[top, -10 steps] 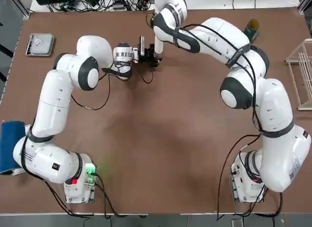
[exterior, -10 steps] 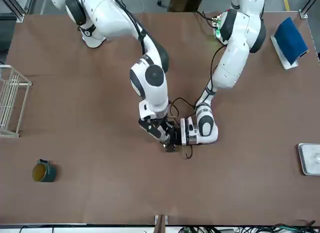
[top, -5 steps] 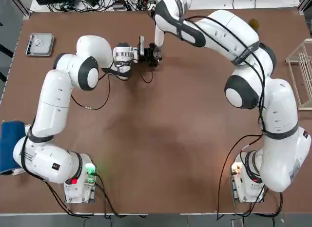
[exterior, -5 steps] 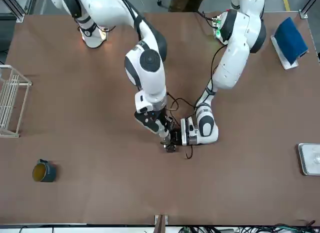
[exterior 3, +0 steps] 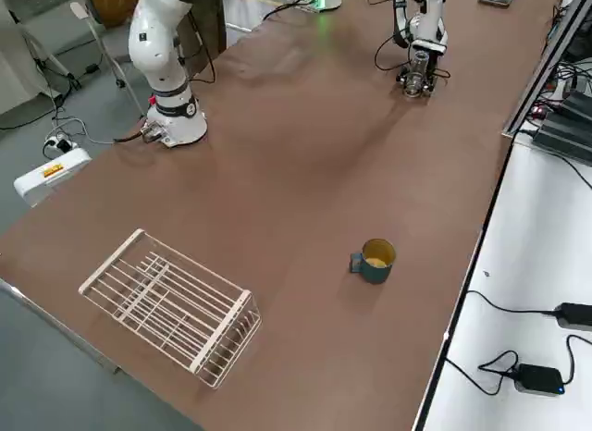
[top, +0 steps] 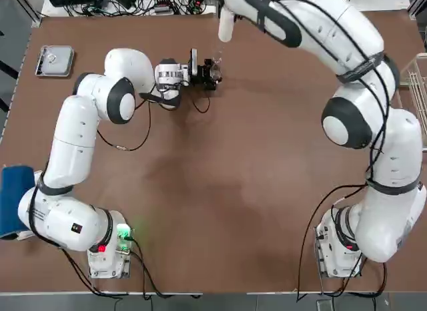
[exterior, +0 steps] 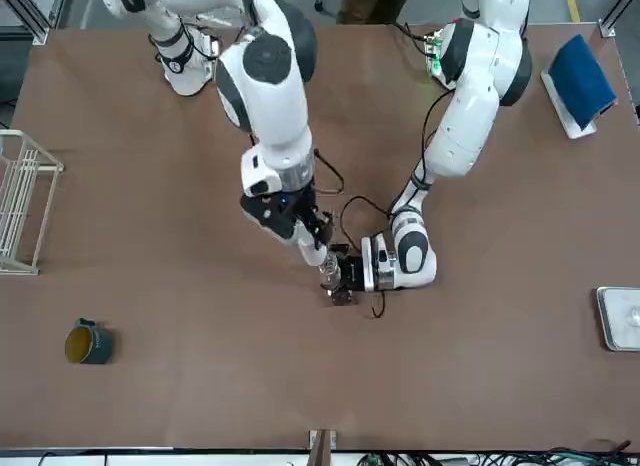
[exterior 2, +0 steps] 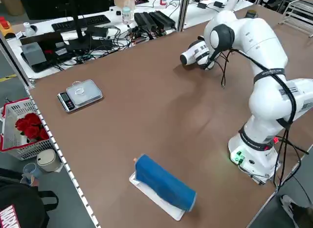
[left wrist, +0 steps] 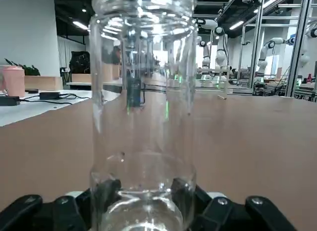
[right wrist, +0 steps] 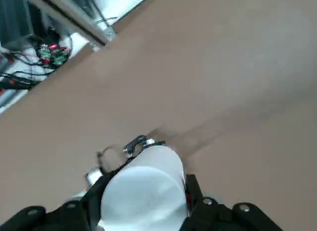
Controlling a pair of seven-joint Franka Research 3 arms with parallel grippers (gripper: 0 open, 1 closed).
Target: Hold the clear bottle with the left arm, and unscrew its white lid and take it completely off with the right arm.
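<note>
The clear bottle (left wrist: 143, 117) stands upright on the brown table with its mouth bare. My left gripper (top: 211, 73) lies low at the far middle of the table, shut on the bottle's (top: 215, 71) lower body. In the front view the bottle (exterior: 329, 278) sits just in front of that wrist. The white lid (right wrist: 143, 189) is off the bottle, and my right gripper (exterior: 303, 236) is shut on it, raised above and slightly to the side of the bottle. From overhead the lid (top: 225, 25) pokes out from under the right arm near the far edge.
A dark teal mug (exterior: 88, 343) stands alone far toward my right, and a white wire rack (exterior: 20, 201) sits at the right edge. A small scale (top: 55, 61) is at the far left corner. A blue roll (top: 13, 201) lies at the left edge.
My right gripper has risen and drawn away from the bottle with the white lid in it, which leaves the bottle's mouth bare. The left arm and the bottle have stayed put.
</note>
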